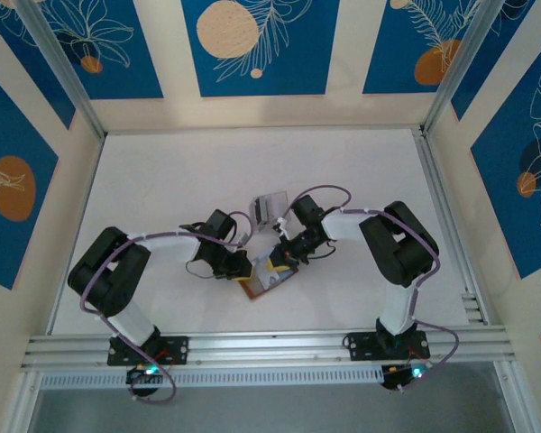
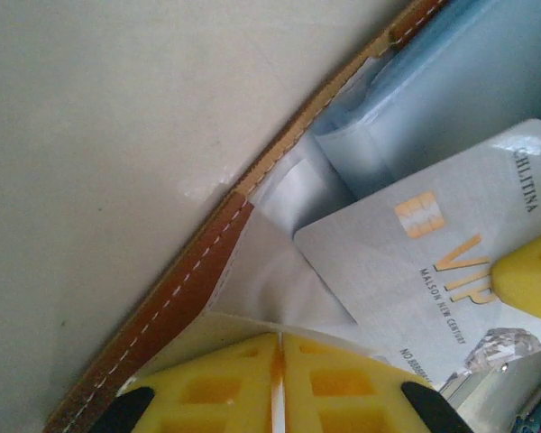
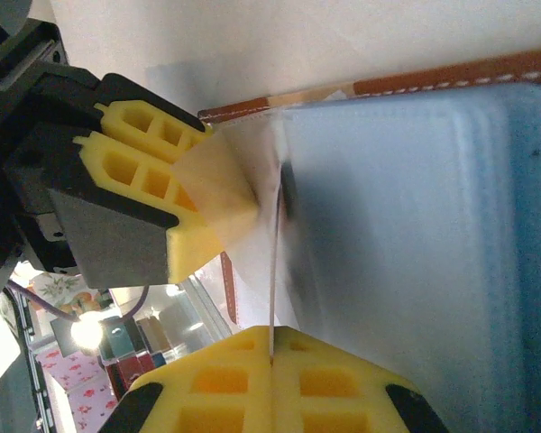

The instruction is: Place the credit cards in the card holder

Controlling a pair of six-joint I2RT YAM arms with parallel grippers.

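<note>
White surface under blue flowered wall panels; left gripper pinches the card holder pocket; right gripper clamps a credit card.

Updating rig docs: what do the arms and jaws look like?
Left arm and right arm: white links, black joint housings, a purple cable looped along each, green light at each base. Jaws are yellow plastic with rectangular cut-outs, on black mounts.
</note>
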